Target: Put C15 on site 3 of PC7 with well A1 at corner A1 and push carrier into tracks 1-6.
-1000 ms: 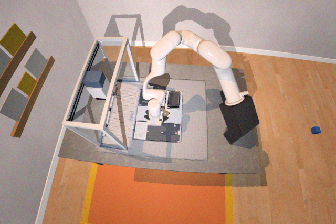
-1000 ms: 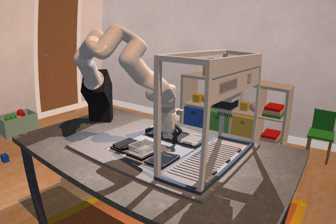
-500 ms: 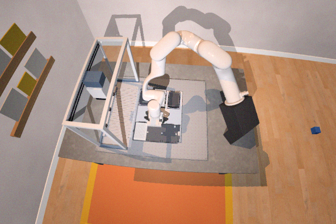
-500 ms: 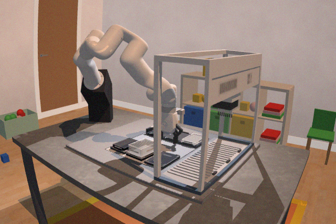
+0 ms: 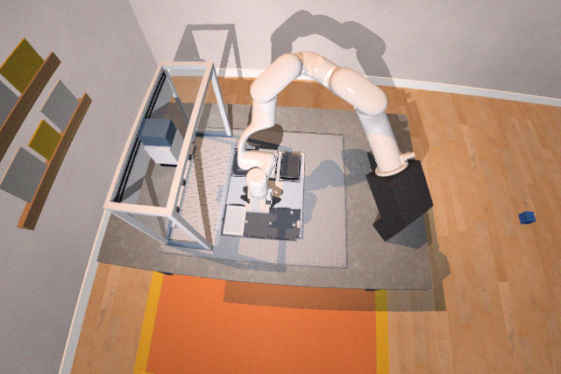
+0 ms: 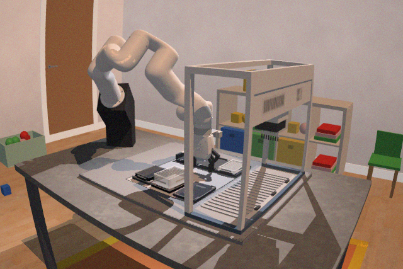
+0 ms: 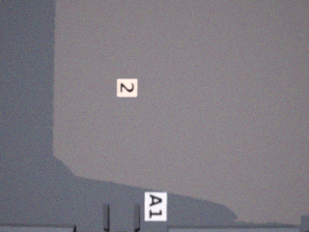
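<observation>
The dark plate carrier PC7 [image 5: 272,223] lies on the apron in front of the rails, in line with them. A white 96-well plate, C15 [image 5: 234,219], sits on the carrier's end nearest the rails and looks flat; it also shows in the exterior view [image 6: 231,165]. My gripper [image 5: 261,198] is open and empty, hanging low between the carrier and the nests. The wrist view shows bare grey site 2 with its label "2" [image 7: 126,88] and an "A1" mark. The white deep-well block C51 [image 6: 169,176] and the dark plate C16 [image 6: 148,172] sit in their nests.
The nest nearest the rails [image 6: 195,191] is dark and looks empty. The ribbed loading rails [image 6: 240,191] lie under the tall instrument frame [image 6: 250,96], whose posts stand close to the carrier. The arm's black base [image 5: 398,198] is at the far side.
</observation>
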